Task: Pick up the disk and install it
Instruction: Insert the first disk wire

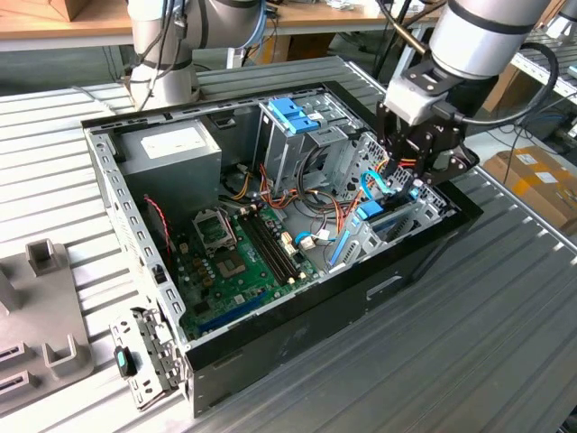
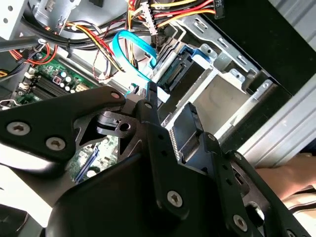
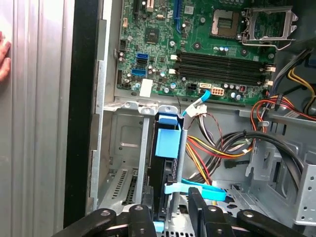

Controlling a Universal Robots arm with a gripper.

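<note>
The disk (image 3: 168, 143) stands on edge in the metal bay at the front corner of the open computer case (image 1: 297, 343). It has a dark body and a bright blue rail along its visible edge. In the exterior view the disk (image 1: 371, 214) sits low in the bay at the view's right end of the case. My gripper (image 3: 170, 217) straddles the disk's near end with one black finger (image 3: 143, 219) on each flat side, and it is part open, not shut on the disk. In the exterior view the gripper (image 1: 410, 176) hangs just above the bay. A light-blue cable (image 3: 197, 190) crosses beside the disk.
The green motherboard (image 1: 239, 257) lies in the case floor, beside bundled cables (image 3: 237, 143). An upright grey drive cage with a blue top (image 1: 293, 113) and a power supply (image 1: 171, 149) stand further back. A person's hand (image 2: 291, 173) rests on the table by the case. A loose bracket (image 1: 144, 356) and a grey fixture (image 1: 36, 307) lie at the exterior view's left.
</note>
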